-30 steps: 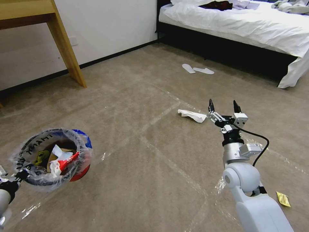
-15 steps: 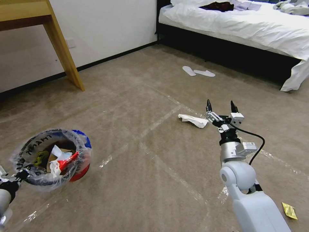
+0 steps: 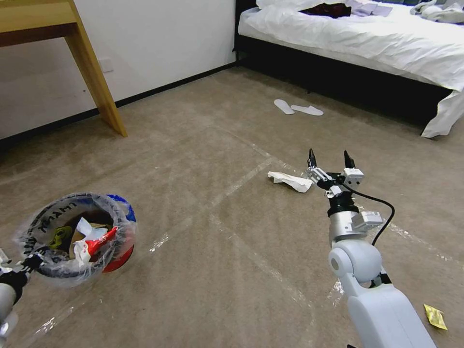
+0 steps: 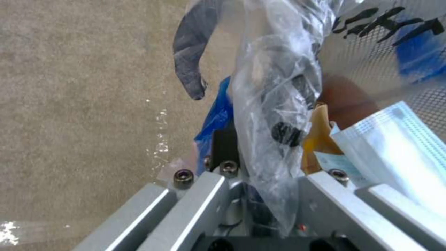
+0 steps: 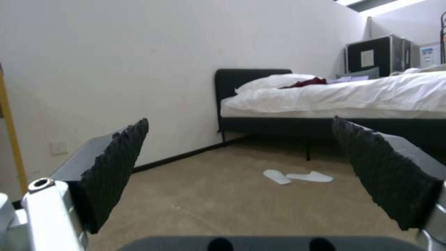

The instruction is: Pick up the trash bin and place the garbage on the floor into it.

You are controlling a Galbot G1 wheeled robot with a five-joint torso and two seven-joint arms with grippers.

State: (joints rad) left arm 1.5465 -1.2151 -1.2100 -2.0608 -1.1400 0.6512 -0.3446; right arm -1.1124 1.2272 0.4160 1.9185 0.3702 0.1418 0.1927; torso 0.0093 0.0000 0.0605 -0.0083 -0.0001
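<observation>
Trash bin (image 3: 77,239), red and lined with a clear printed bag, hangs low at the near left of the head view, its rim pinched by the left gripper (image 3: 26,265), which is closed on the bag-covered edge. The left wrist view, close in, shows what the head view cannot: a light-blue mask (image 4: 395,146) lying against the inside wall, a brown paper piece (image 4: 318,137) beside it, and the crinkled plastic (image 4: 274,104) bunched between the metal jaws. From above, the bin holds white tissue (image 3: 87,229), a red wrapper (image 3: 99,243) and a yellow print on the liner. On the floor (image 3: 217,261), a beige carpet crossed by shiny tape lines, a crumpled white tissue (image 3: 290,181) lies in the middle distance, just left of the right gripper (image 3: 328,158). That arm reaches forward from the near right, wrist tilted up, fingers spread wide and empty. The right wrist view looks between the two black toothed pads (image 5: 118,167) toward the far wall, the bed (image 5: 344,96) and a pair of white slippers (image 5: 297,176) on the carpet. A yellow scrap (image 3: 435,316) lies at the near right, beside the arm.
</observation>
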